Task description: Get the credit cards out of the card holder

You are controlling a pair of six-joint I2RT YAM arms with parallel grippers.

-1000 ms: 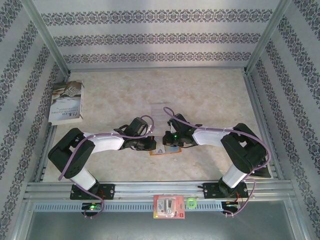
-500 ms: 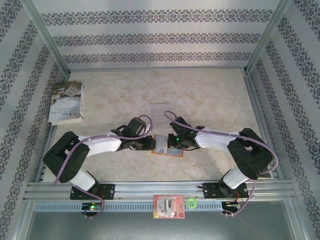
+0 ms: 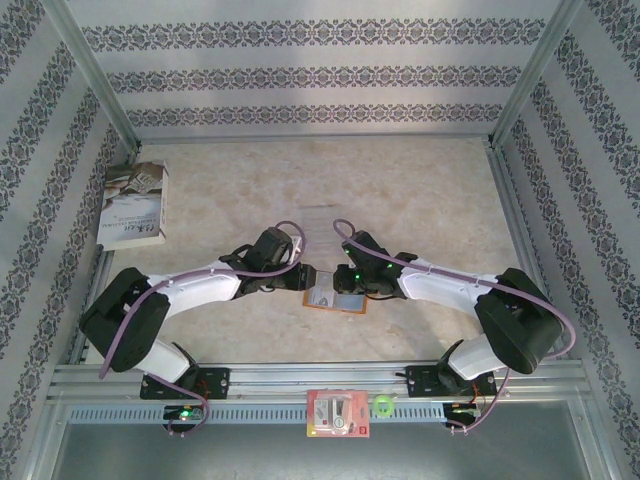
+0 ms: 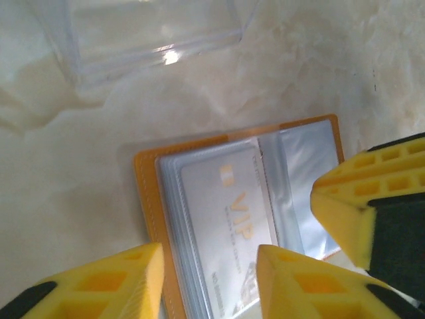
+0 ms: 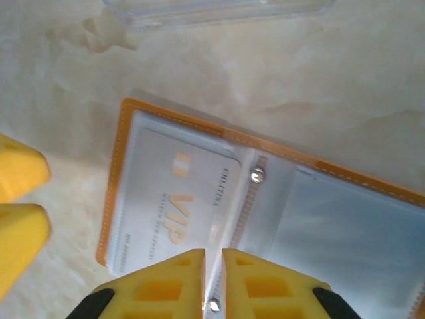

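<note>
**A:** The small orange-tan leather-look card holder (image 3: 335,299) is lying open and flat on the marbled worktop (image 3: 420,190), right between the two hands. The left hand (image 4: 209,282) is hovering over it with fingers partway apart, gripping nothing. The right hand (image 5: 212,259) is sitting over the riveted spine with fingers almost together, nothing between them either.

**B:** What's worrying me is that the pale whitish VIP credit card (image 4: 226,212) is sitting inside a clear sleeve. If the left hand ends up pinching sleeve plus card, I reckon the whole holder is coming up with it. Those hands are also crowding each other.

**A:** Yeah. The open holder's long axis is running left-right, and the card's is running along the spine, in the left half. Can't tell which way the pocket mouth is facing.
</note>
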